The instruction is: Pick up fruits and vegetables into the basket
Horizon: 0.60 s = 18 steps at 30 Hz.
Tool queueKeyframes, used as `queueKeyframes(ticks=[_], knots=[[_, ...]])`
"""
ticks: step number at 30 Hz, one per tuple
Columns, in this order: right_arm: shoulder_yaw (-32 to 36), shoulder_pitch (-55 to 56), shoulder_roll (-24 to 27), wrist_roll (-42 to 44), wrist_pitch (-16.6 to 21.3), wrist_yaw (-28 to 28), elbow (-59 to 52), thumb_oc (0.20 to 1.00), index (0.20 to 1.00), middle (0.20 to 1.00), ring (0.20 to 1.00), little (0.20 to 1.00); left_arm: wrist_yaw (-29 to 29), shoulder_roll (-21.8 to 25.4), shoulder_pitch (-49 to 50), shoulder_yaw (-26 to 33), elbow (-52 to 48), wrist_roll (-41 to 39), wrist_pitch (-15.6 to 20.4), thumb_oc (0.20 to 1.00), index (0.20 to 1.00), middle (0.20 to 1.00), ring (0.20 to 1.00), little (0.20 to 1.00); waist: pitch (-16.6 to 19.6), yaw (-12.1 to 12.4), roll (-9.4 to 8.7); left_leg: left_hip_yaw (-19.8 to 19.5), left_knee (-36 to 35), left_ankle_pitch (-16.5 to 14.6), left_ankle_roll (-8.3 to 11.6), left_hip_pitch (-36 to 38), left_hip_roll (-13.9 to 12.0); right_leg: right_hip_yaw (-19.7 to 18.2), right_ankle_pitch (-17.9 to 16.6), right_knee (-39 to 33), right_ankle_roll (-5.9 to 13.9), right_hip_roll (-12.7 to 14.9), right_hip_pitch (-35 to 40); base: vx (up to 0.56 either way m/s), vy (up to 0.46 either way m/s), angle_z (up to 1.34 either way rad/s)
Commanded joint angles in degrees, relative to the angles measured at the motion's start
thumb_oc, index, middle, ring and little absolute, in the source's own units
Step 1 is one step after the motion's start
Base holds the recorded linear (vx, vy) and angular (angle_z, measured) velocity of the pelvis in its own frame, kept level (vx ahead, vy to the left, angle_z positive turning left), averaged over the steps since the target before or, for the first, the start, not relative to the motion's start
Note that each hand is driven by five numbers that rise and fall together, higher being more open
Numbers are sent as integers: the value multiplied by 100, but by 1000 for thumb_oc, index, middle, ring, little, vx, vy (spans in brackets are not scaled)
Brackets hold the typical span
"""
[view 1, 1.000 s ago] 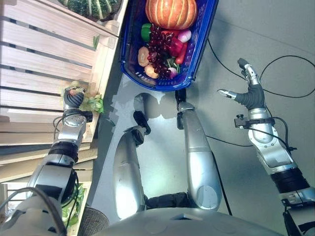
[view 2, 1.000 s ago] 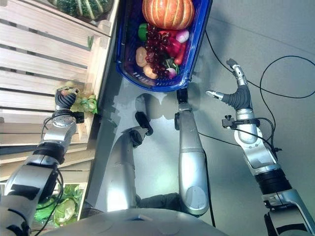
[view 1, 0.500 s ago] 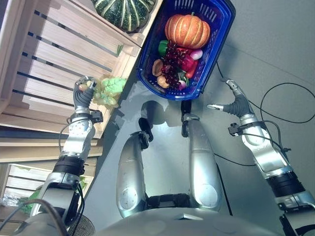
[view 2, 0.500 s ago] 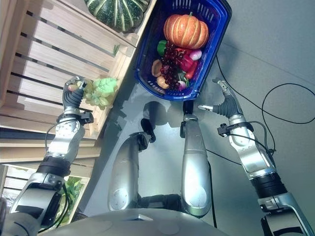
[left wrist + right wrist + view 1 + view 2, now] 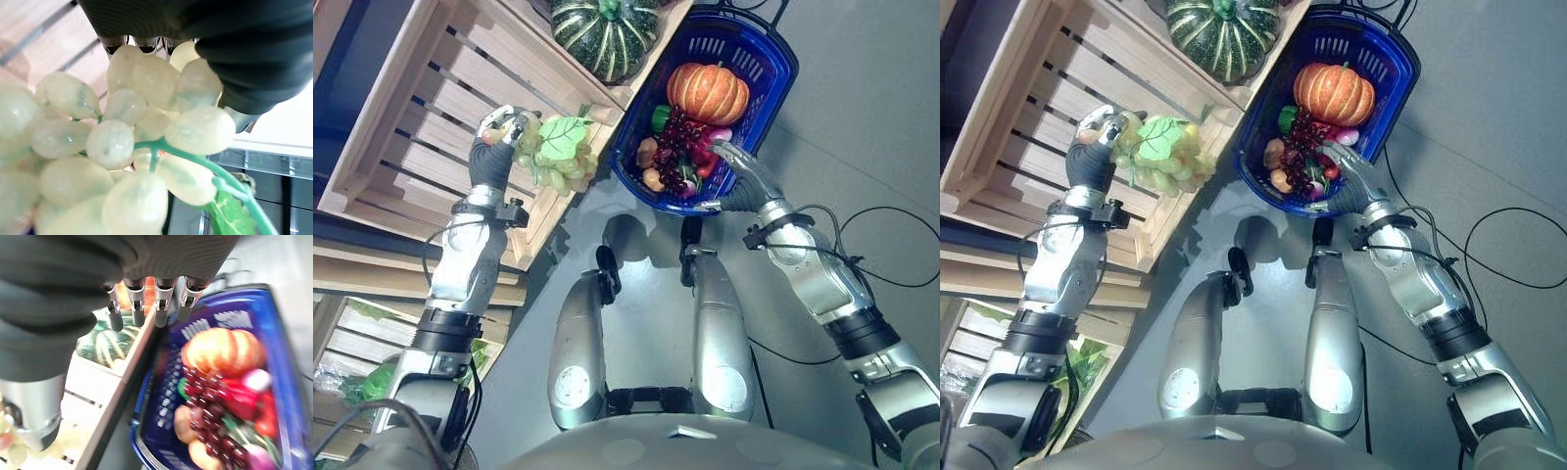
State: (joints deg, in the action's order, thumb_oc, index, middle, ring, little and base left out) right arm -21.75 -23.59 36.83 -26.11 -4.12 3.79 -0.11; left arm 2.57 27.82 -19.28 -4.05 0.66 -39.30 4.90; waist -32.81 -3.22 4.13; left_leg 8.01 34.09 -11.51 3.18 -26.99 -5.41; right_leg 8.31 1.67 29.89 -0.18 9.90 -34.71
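Left robot hand (image 5: 495, 147) up at about 10 o'clock, fingers curled tight round a bunch of green grapes (image 5: 553, 157) with a green leaf, held in the air over the slats of the wooden crate (image 5: 406, 147). Pale round grapes right up close past the fingers in the left wrist view. Blue basket (image 5: 1396, 69) at about 1 o'clock on the grey floor (image 5: 862, 127), already holding an orange pumpkin (image 5: 708, 93), dark red grapes (image 5: 677, 147) and other small fruits and vegetables. Right robot hand (image 5: 736, 174) at the near rim of the basket, fingers straight and spread, holding nothing. Striped green pumpkin (image 5: 604, 34) at 12 o'clock, on the crate beside the basket.
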Motion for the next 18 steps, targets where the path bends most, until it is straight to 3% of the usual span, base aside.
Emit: queueKeyframes(ticks=[1, 2, 8, 15, 18], knots=[[-209, -367, -178, -318, 419, 333, -393, 1000, 1000, 1000, 1000, 1000, 655, 14, -28, 25, -682, -859, -221, 200, 200, 200, 200, 200, 302, 90, -36, 218, -634, 268, -381, 118, 322, 19, 699, 50, 418, 138, 615, 21, -32, 15], [-396, -621, -297, -358, 492, 437, -396, 1000, 1000, 1000, 1000, 1000, 853, -151, -115, -173, -892, -1279, -610, 200, 200, 200, 200, 200, 302, 135, -26, 188, -641, 255, -392, 188, 339, 33, 688, 30, 430, 177, 696, 24, -34, 10], [-896, -1271, -584, -214, 480, 442, -399, 1000, 1000, 1000, 1000, 1000, 1084, -454, -328, -712, -1207, -1897, -1213, 200, 200, 200, 200, 200, 302, 228, -28, 117, -656, 213, -410, 330, 385, 110, 653, -64, 447, 268, 893, 20, -43, 6], [-1319, -1744, -789, 124, 212, 371, -357, 1000, 1000, 1000, 1000, 1000, 1032, -639, -508, -1170, -1261, -2219, -1300, 200, 200, 200, 200, 200, 302, 287, -73, 81, -582, 158, -422, 352, 379, 165, 623, -88, 451, 327, 958, 9, -44, 9], [-1508, -1890, -949, 518, 164, 82, -281, 1000, 1000, 1000, 1000, 1000, 1041, -761, -566, -1396, -1279, -2347, -1222, 200, 200, 200, 200, 200, 302, 314, -96, 63, -570, 148, -417, 345, 383, 191, 598, -122, 455, 356, 978, -7, -44, 2]])
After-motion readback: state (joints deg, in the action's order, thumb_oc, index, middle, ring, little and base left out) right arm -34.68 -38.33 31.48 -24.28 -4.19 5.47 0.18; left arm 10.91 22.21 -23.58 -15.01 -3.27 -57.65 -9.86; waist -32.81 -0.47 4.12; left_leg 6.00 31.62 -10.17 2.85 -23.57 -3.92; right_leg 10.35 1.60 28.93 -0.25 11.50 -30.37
